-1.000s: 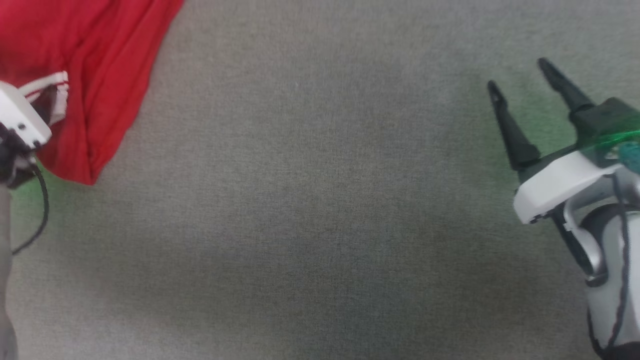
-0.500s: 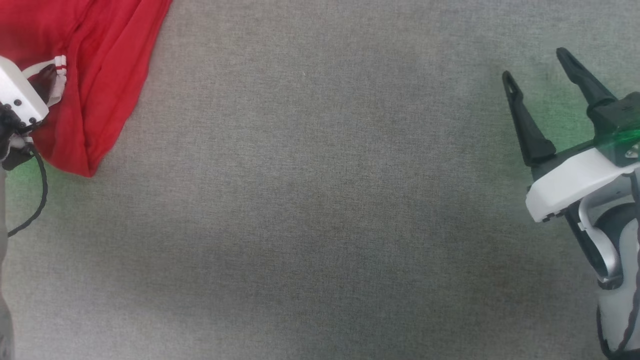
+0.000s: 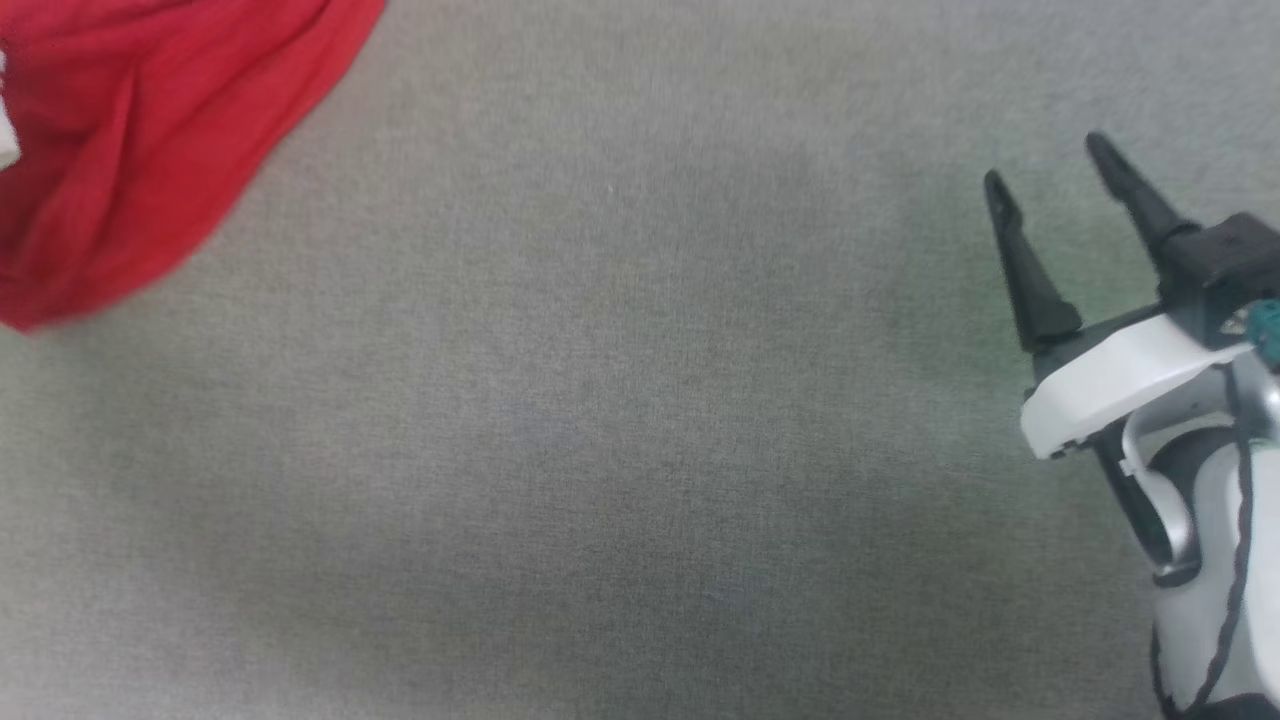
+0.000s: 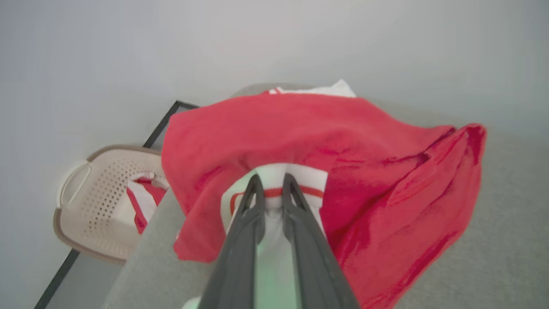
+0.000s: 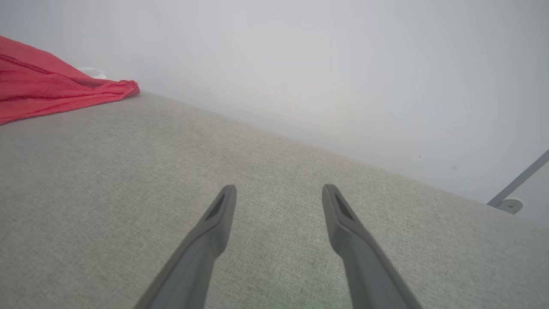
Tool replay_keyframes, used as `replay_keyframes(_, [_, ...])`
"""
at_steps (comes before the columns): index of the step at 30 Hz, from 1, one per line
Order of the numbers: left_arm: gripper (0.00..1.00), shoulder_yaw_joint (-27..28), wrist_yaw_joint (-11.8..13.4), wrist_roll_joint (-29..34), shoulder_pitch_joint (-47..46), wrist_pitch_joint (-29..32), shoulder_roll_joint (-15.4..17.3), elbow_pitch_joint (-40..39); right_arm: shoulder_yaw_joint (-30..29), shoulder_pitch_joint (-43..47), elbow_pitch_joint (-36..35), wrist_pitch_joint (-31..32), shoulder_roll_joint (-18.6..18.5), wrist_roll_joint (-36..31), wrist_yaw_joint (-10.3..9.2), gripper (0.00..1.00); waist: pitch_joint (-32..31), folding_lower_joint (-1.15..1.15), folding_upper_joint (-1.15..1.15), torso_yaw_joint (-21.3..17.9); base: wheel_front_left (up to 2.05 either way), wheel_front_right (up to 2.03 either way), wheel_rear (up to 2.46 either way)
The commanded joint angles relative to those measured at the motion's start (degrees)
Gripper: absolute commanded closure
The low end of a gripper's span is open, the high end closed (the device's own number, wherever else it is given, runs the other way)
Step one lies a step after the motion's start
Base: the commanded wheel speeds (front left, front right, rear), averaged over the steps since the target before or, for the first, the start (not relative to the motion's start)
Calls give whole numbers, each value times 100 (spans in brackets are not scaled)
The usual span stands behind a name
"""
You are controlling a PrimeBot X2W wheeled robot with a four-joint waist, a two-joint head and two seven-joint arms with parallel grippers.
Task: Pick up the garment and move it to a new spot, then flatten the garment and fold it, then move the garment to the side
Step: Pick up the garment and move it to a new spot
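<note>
One beige basket (image 4: 92,201) holding striped cloth (image 4: 143,206) sits near the garment (image 4: 343,141).

The garment (image 3: 130,130) lies on the table (image 3: 620,420) at its far left corner, one edge reaching toward the middle. The right gripper (image 3: 1045,160) hangs over the table's right side, well apart from the garment. The left gripper (image 4: 272,178) sits at the garment, a sleeve end between its fingers. Past the table's edge by the garment, lower down, stands a basket (image 4: 92,206) with a cloth (image 4: 143,201) in it.
</note>
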Motion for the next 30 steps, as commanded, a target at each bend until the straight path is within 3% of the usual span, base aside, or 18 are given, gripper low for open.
replay_keyframes(1, [100,-63,-3,83,-108,-109,63,-104,-5,63,56,-77,40,21,3,0,-211,0,0,-7,0,0,0])
replay_keyframes(9, [100,-529,-3,234,-302,-481,449,-751,-77,277,491,-418,237,115,3,0,-964,0,0,12,0,0,0])
replay_keyframes(14, [100,-764,-4,307,-424,-358,647,-1269,-42,353,699,-550,337,163,3,0,-1393,0,0,36,0,0,0])
replay_keyframes(24, [100,-1045,-1,-19,10,465,970,-3065,-49,441,974,-749,442,228,3,0,-2000,0,0,-9,0,0,0])
replay_keyframes(30, [100,-1015,249,-237,584,1061,1107,-4328,-219,435,1035,-807,449,202,3,0,-2161,0,0,-202,0,0,0])
